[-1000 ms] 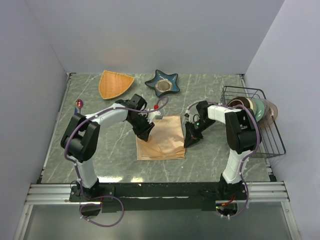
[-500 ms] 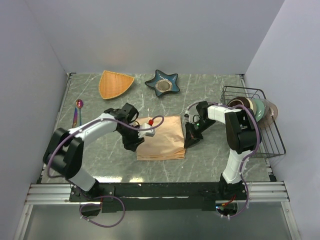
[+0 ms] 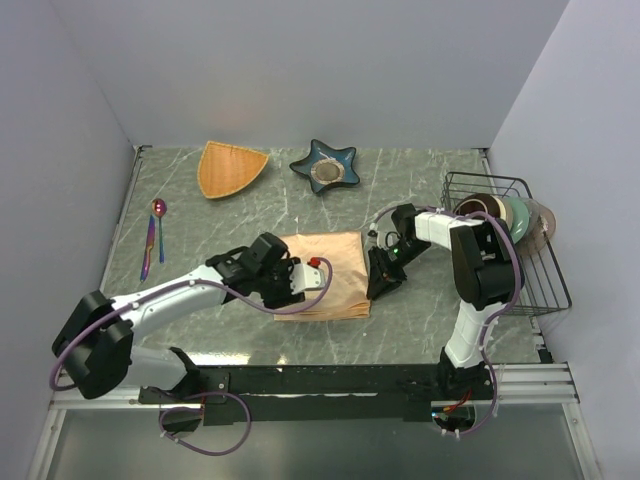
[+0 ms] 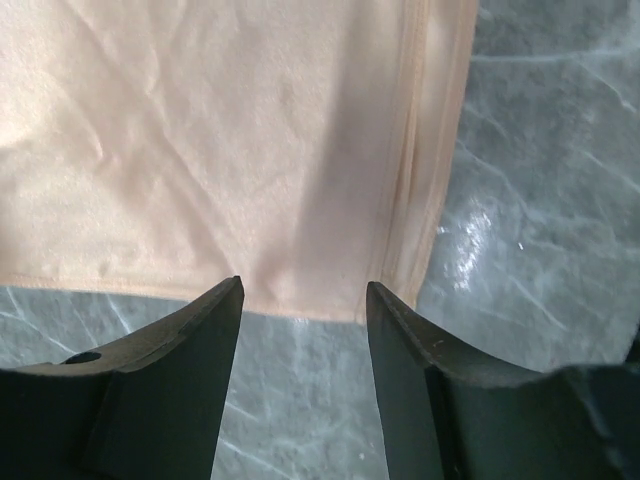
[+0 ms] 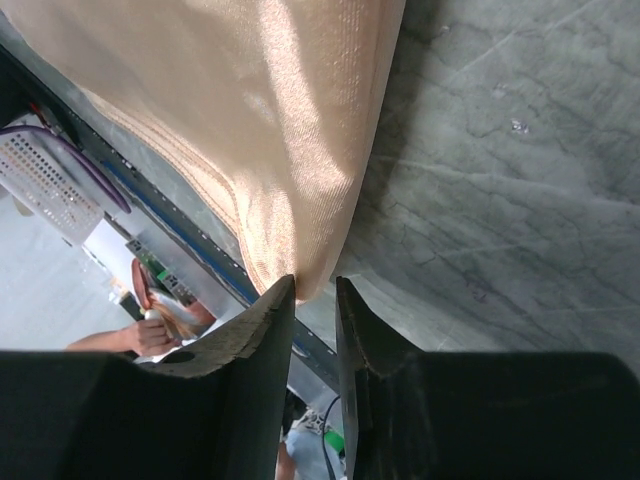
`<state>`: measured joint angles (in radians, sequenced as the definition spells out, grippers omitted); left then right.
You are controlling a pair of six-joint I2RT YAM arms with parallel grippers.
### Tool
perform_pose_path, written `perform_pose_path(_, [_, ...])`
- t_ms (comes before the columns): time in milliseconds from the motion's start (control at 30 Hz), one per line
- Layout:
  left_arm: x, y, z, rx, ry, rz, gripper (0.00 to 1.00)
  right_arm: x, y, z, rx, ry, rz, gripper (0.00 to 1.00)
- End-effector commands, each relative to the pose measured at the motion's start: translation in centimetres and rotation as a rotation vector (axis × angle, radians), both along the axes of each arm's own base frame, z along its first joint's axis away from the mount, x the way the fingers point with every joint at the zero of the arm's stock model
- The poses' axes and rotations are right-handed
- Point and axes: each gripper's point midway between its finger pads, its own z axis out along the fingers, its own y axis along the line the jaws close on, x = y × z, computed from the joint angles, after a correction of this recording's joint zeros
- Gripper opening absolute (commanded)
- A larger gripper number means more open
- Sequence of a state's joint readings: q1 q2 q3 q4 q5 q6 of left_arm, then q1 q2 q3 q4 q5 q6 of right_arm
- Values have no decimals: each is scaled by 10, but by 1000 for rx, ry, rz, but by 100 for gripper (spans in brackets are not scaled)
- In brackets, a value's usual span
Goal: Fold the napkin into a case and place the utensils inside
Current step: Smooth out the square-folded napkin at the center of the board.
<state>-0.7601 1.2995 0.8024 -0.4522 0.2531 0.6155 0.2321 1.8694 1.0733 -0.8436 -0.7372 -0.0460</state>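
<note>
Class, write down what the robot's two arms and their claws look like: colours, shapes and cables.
The left arm and right arm are both built of white tubular links joined by bulky black joints. A thin lilac cable trails along each. The left claw and right claw each have two matte black, wedge-shaped fingers.

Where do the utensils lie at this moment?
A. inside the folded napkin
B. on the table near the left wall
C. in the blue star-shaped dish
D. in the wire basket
B: the utensils lie on the bare table at the far left, well apart from the folded napkin.
</note>
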Motion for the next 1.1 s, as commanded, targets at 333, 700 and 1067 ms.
perform_pose_path(333, [-7,-28,-38,111,-57,-45,59,-7,10,19,32,-19,48,34])
perform_pose_path(700, [-10,-17,-54,182,-46,-58,43,-8,14,17,24,-10,68,27])
perform_pose_path(1067, [-22,-20,-35,143,-10,-98,11,-11,15,29,45,-18,84,0])
